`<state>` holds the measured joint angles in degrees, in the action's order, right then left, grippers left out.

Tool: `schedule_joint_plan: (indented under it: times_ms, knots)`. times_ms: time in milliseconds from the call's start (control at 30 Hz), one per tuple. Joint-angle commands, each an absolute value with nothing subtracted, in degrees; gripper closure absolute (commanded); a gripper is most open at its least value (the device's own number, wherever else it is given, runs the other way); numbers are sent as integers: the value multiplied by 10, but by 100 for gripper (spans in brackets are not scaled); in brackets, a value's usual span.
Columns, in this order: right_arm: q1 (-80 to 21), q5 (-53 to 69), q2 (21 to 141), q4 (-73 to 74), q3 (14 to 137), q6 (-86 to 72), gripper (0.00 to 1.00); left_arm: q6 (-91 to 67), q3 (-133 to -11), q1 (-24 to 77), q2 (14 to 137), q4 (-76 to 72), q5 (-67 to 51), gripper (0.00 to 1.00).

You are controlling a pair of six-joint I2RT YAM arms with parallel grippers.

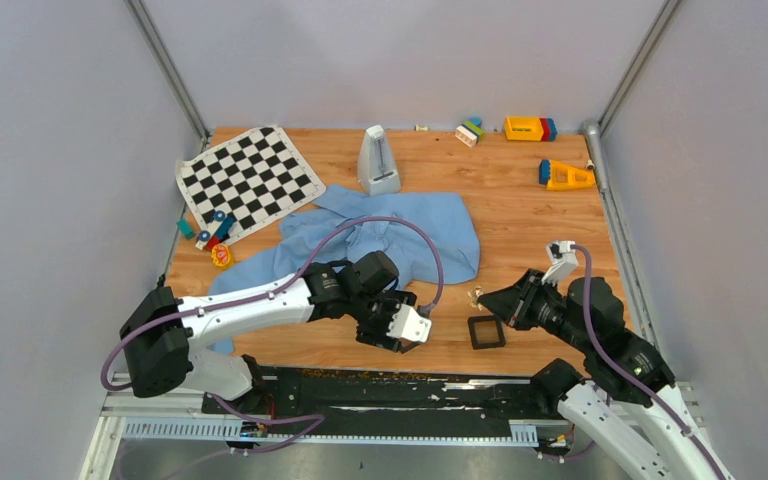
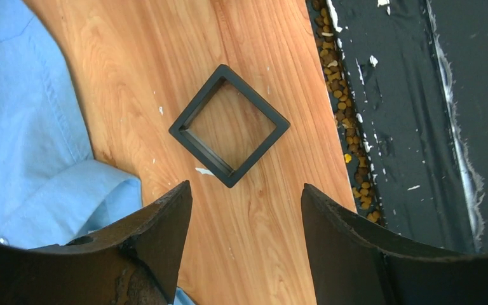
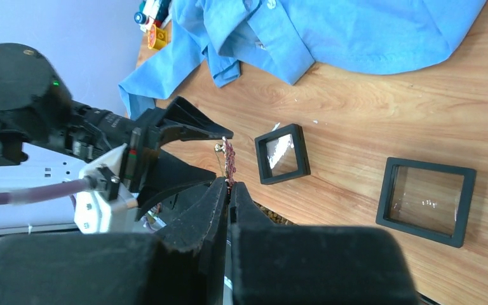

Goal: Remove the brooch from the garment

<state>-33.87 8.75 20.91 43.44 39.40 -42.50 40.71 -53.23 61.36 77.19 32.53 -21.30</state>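
Right gripper [image 3: 229, 189]: clamped on the brooch [image 3: 229, 159].
Left gripper [image 2: 246, 198]: jaws apart, empty.
Frame [image 2: 229, 125]: just ahead of left gripper.
Shirt [image 2: 25, 127]: beside its left jaw.

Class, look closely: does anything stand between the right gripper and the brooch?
Nothing visible does. The right gripper is shut on the small reddish beaded brooch, which is held apart from the light blue cloth shirt.

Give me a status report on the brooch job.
Left tool open, facing a black frame. Right tool shut on the brooch, clear of the shirt. Nothing blocking.
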Motion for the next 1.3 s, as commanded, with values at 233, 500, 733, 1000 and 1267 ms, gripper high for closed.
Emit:
schedule_joint_plan:
  times_ms: [233, 500, 733, 1000, 1267]
  knots:
    - [-339, 51, 192, 468, 439, -411, 100, 498, -574, 616, 856, 344, -211, 41]
    - [-339, 54, 192, 469, 439, -411, 99, 515, -583, 621, 893, 335, -204, 47]
    - [-339, 54, 191, 469, 438, -412, 99, 517, -593, 629, 931, 335, -205, 50]
    - [-339, 53, 188, 469, 438, -412, 99, 517, -602, 637, 949, 344, -210, 54]
    - [-339, 54, 190, 470, 437, -413, 99, 514, -606, 643, 956, 352, -215, 62]
